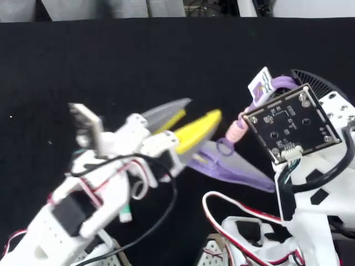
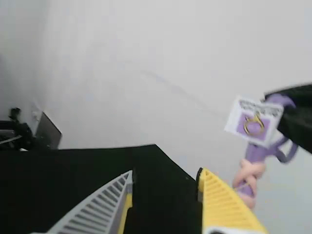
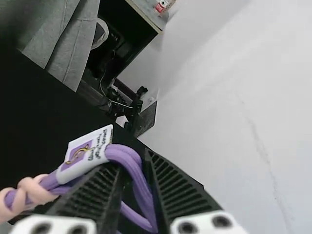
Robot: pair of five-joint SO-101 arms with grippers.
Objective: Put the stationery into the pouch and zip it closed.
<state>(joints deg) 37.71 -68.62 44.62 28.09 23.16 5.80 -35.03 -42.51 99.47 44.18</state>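
**A:** Where is the pouch point(image 1: 236, 166)?

**B:** Mid-scene above the black worktop point(image 1: 138, 61), just right of the left gripper point(image 1: 201, 110), whose jaws stand apart and empty. The right gripper point(image 3: 131, 161) has its jaws clamped on the pouch's braided cord point(image 3: 124, 155), beside the tag point(image 3: 90, 152).

**A:** How will it handle?

**B:** Light and limp, I judge. The cloth would sag and swing from that cord. A firmer hold is probably the edge near the ring point(image 1: 224, 147), not the flat side.
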